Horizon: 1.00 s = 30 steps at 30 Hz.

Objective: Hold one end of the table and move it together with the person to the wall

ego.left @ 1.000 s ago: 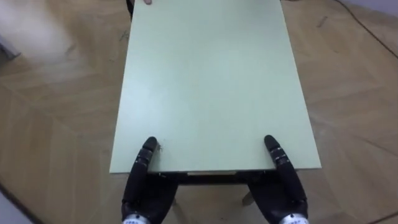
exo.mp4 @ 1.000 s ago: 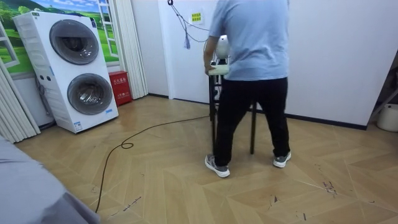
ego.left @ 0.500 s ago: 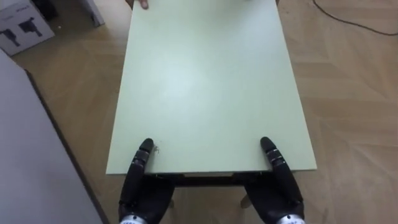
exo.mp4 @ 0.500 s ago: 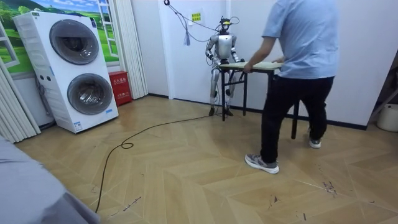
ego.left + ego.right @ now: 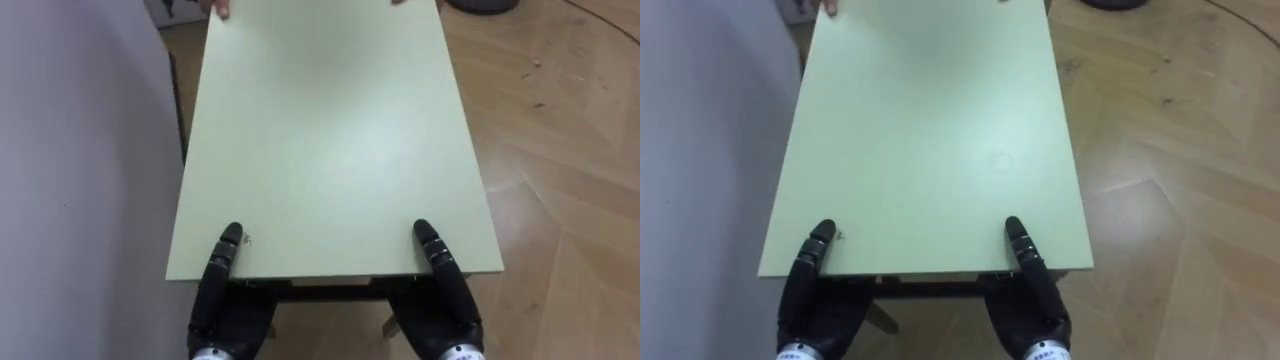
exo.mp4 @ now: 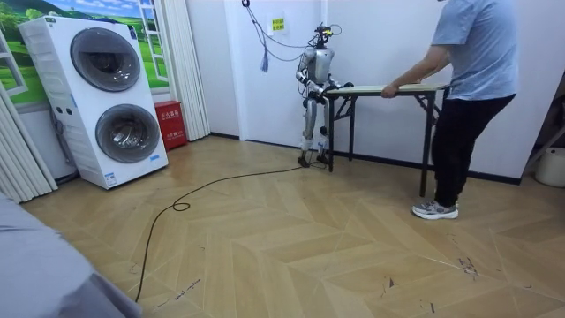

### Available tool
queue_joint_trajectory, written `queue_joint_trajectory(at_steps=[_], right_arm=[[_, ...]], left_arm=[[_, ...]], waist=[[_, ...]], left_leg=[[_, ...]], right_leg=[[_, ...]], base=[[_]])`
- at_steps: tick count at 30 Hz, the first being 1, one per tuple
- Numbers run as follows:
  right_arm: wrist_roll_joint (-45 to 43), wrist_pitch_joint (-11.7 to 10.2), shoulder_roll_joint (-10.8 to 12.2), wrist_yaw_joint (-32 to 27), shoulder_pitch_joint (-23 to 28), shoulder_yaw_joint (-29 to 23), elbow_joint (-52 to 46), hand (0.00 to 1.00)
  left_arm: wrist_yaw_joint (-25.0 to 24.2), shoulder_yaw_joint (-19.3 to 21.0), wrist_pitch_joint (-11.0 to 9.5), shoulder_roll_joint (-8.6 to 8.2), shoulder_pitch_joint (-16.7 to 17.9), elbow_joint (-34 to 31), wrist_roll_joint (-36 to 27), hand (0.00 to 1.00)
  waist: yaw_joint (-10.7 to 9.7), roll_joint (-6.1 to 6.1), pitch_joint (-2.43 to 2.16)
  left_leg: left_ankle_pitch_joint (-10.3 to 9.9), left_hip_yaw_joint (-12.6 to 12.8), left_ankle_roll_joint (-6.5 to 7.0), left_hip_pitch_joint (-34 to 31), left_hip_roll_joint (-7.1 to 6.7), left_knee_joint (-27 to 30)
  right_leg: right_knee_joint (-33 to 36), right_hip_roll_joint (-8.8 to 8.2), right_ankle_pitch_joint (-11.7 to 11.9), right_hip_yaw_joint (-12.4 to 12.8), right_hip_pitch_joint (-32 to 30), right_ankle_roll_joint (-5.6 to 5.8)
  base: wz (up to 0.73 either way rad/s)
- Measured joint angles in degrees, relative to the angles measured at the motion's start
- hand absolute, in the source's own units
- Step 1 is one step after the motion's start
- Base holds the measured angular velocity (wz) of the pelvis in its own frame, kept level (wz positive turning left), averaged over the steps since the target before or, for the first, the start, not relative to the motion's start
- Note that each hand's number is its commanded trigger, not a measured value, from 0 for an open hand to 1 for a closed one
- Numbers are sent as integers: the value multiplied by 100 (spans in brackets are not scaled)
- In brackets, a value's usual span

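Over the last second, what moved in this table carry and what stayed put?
The person has stepped to the room view's right, swinging the far end of the table round until it runs along the wall, now close on the robot's left. Unchanged: the robot's spot by the wall, and its left hand and right hand at the table's near edge.

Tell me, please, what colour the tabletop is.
Pale green; the tabletop shows best in the left eye view.
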Motion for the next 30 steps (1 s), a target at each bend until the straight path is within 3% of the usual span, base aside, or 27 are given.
queue_joint_trajectory(at_steps=[3,6,8,12,14,18,19,20,23,26,27,28,29,30], right_arm=[[0,22,-1,-40,-27,0,0,100],[-30,51,-4,-78,-45,-12,0,100],[-35,71,-32,-99,-100,-4,9,100],[-35,44,-16,-91,-101,88,137,100],[-35,48,-12,-91,-102,88,141,100],[-42,129,-36,-91,-126,30,142,100],[-46,162,-35,-91,-137,16,157,100],[-50,225,-26,-95,-146,-14,171,100],[-79,243,-40,-97,-163,-28,171,100],[-77,238,-43,-97,-114,-56,171,100],[-84,239,-46,-97,-114,-60,172,100],[-92,244,-68,-97,-113,-74,187,100],[-107,252,-33,-97,-113,-87,217,100],[-126,270,-19,-97,-117,-106,227,100]], left_arm=[[19,4,-17,-10,5,0,0,100],[44,17,-15,-25,5,3,-1,100],[47,49,-16,-74,4,15,-1,100],[47,62,-26,-50,98,34,4,100],[47,90,-5,-41,97,43,2,100],[47,153,88,-74,100,51,-6,100],[47,164,107,-100,100,70,-6,100],[47,153,105,-119,100,95,-6,100],[47,163,94,-128,100,98,-6,100],[47,134,119,-144,98,150,-3,100],[47,135,125,-144,89,167,-3,100],[46,144,145,-144,66,201,-3,100],[39,141,169,-154,27,265,5,100],[23,150,188,-168,8,304,6,100]], waist=[[73,-21,5],[216,-30,9],[318,-26,13],[303,-38,22],[205,-57,30],[204,-72,39],[212,-71,40],[225,-69,41],[204,-48,44],[145,-35,40],[146,-31,42],[149,-15,45],[171,4,44],[201,23,50]], left_leg=[[3,-4,5,19,-24,-51],[4,-253,8,82,-12,-75],[-3,-338,-7,83,-10,-81],[-24,-138,-41,239,92,-123],[-27,-53,-42,270,85,-158],[-27,-61,-41,271,47,-171],[-27,-90,-40,300,49,-185],[-28,-143,-37,330,49,-194],[-30,-93,-38,324,38,-235],[-29,98,-38,393,70,-330],[-29,72,-37,397,70,-334],[-28,-6,-36,415,69,-337],[-29,-177,-36,423,62,-348],[-29,-244,-36,422,64,-353]], right_leg=[[16,30,11,238,28,-12],[64,121,-50,623,-60,-62],[-283,174,0,905,-297,-76],[-121,320,294,879,-167,-239],[-64,359,300,898,-118,-250],[7,340,299,883,-109,-249],[41,335,287,912,-118,-230],[-1,306,218,946,-149,-138],[-166,282,307,882,-138,-258],[-77,292,331,822,-128,-257],[-66,289,326,805,-136,-249],[21,271,252,761,-207,-161],[-65,261,176,748,-269,-132],[-181,265,175,741,-295,-148]], base=[[25],[14],[19],[37],[49],[14],[-4],[-6],[-2],[13],[-3],[-8],[-11],[-14]])
